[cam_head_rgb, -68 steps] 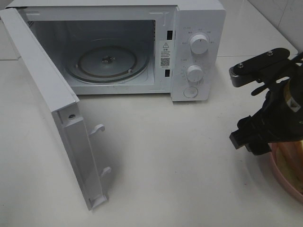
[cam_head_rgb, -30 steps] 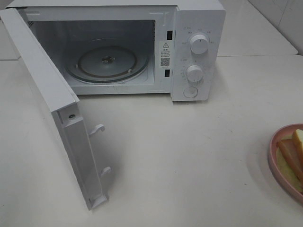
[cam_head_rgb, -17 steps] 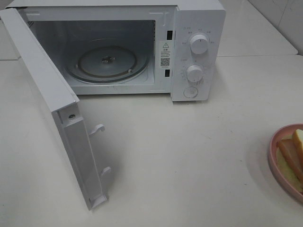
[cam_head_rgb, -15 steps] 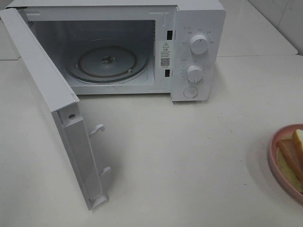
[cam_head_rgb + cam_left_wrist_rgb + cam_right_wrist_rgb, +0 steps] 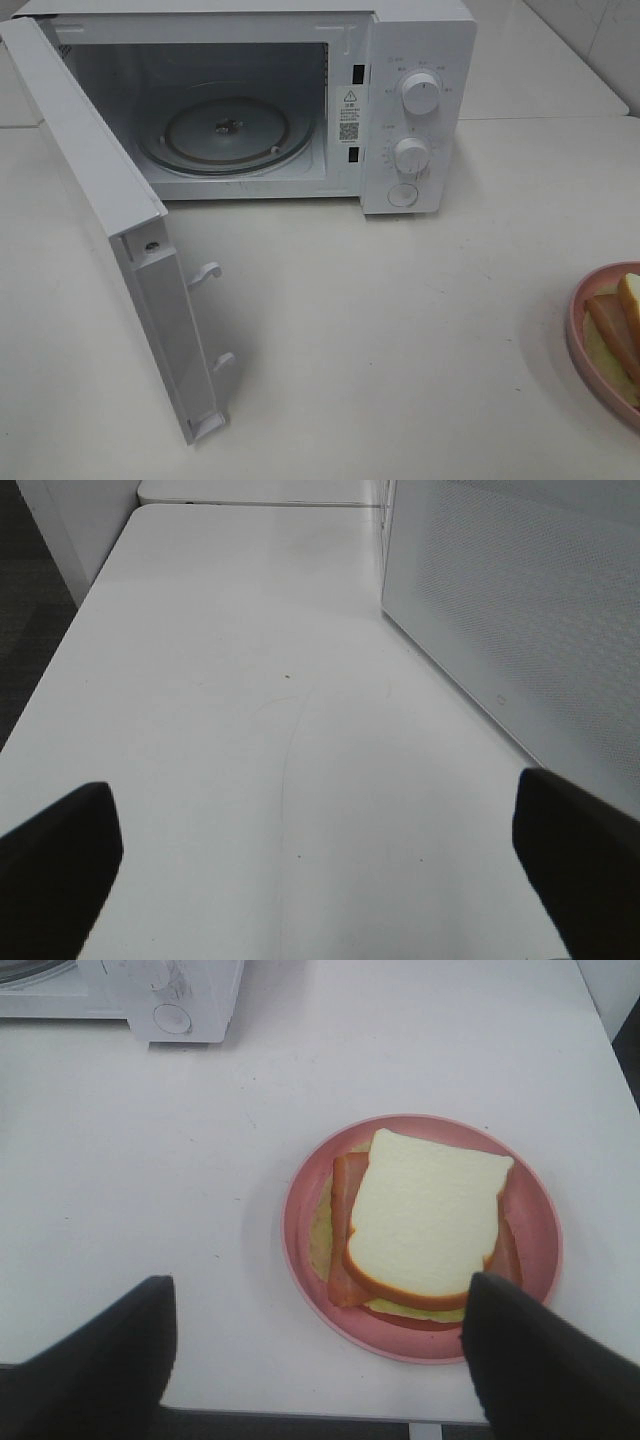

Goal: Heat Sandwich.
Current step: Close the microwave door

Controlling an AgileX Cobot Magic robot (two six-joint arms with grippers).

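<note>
The sandwich [image 5: 425,1225] lies on a round pink plate [image 5: 300,1220]: a white bread slice on top, with reddish and yellow layers under it. In the exterior high view only part of the sandwich [image 5: 618,320] and the plate [image 5: 574,318] shows, at the right edge. My right gripper [image 5: 320,1300] is open, with dark fingers [image 5: 110,1350] spread wide on the near side of the plate and nothing between them. My left gripper [image 5: 312,800] is open over bare table beside the microwave door [image 5: 520,610]. Neither arm shows in the exterior high view.
The white microwave [image 5: 420,60] stands at the back with its door [image 5: 100,180] swung wide toward the front left. Its glass turntable [image 5: 228,130] carries nothing. Two knobs and a button are on its right panel. The table's front edge runs close to the plate.
The right arm, which stood over the plate about two seconds ago, has left the exterior high view and uncovered the plate. Nothing has moved in the last second.
</note>
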